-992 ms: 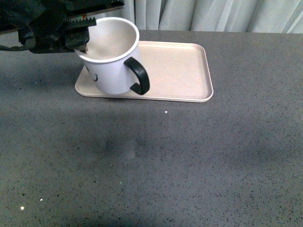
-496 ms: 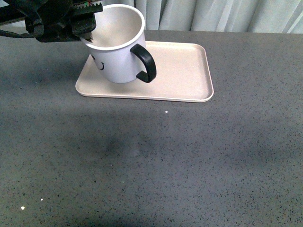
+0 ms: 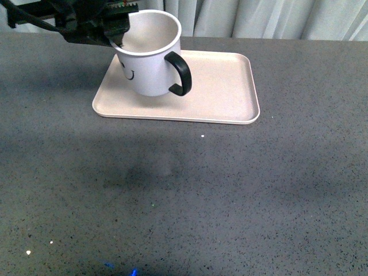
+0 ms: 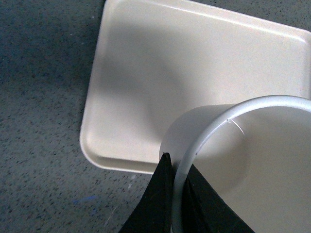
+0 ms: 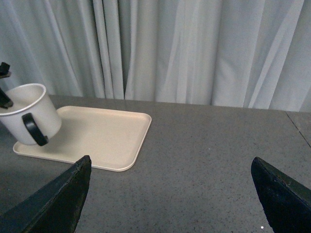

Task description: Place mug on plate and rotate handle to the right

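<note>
L hand is clamping the mug by its rim at approx. 9 o'clock, one finger inside and one outside, so the handle is staying free, pointing approx. 3 o'clock. Mug is tilting over the 9 o'clock end of the plate, prob. not fully seated; its base is hard to read. R hand is hanging spread wide, empty, over the tabletop.

The left hand is a bulky matte-black block with small red and green marks on its upper edge. A thin black cable trails from it. In the left wrist view, its fingers are flat black wedges narrowing to tips. The right hand shows two broad matte-black fingers that taper to blunt points.
</note>
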Controlling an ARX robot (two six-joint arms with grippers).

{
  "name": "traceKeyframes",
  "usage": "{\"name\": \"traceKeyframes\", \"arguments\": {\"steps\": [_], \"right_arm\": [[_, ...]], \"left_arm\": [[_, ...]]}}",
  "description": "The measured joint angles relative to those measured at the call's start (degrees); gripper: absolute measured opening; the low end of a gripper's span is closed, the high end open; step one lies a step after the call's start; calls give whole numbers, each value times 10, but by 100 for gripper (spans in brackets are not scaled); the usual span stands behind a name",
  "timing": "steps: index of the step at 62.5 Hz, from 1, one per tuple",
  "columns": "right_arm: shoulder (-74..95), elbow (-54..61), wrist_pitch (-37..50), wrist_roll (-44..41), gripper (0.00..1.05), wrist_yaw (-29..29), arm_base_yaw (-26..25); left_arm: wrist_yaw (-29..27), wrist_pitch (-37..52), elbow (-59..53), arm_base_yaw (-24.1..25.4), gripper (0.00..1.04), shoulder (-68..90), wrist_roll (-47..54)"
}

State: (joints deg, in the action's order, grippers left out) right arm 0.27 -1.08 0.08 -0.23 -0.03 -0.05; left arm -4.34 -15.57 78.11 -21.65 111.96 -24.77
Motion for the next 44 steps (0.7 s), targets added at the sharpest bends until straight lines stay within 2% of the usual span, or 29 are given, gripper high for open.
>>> {"name": "traceKeyframes", "arguments": {"steps": [25,44], "right_arm": [[0,0,0,0,96,0,0],[0,0,0,0,96,0,0]], "left_arm": [[3,-52,149,-1,2,136,29],[11,-69,178,-10,2,172,28]]}}
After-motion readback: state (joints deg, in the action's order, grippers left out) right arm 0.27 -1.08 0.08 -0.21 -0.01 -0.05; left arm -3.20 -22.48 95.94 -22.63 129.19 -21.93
